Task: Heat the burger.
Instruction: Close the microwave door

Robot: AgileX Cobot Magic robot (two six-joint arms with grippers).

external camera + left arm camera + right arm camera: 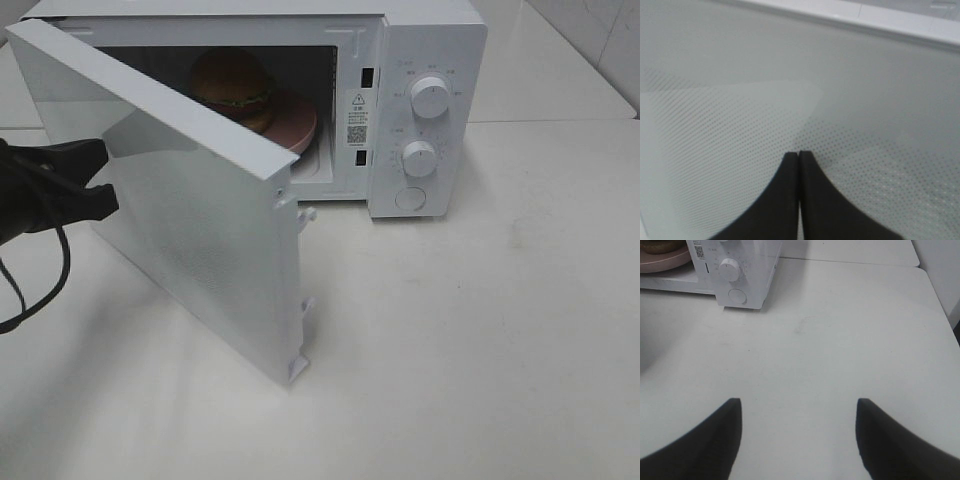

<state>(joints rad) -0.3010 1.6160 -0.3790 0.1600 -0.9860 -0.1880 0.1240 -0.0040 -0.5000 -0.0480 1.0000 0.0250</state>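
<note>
burger [233,85]: inside the open microwave [432,40], far side of the scene, left of the control panel, sitting on a pink plate [300,128]
door [200,225]: swung out toward the near left
left gripper [798,153]: fingers pressed together, nothing between them, tips at the door's dotted window; contact cannot be told
right gripper [798,401]: fingers wide apart and empty, over the white table [840,340], near and right of the microwave
knobs [430,97]: two, one above the other
</note>
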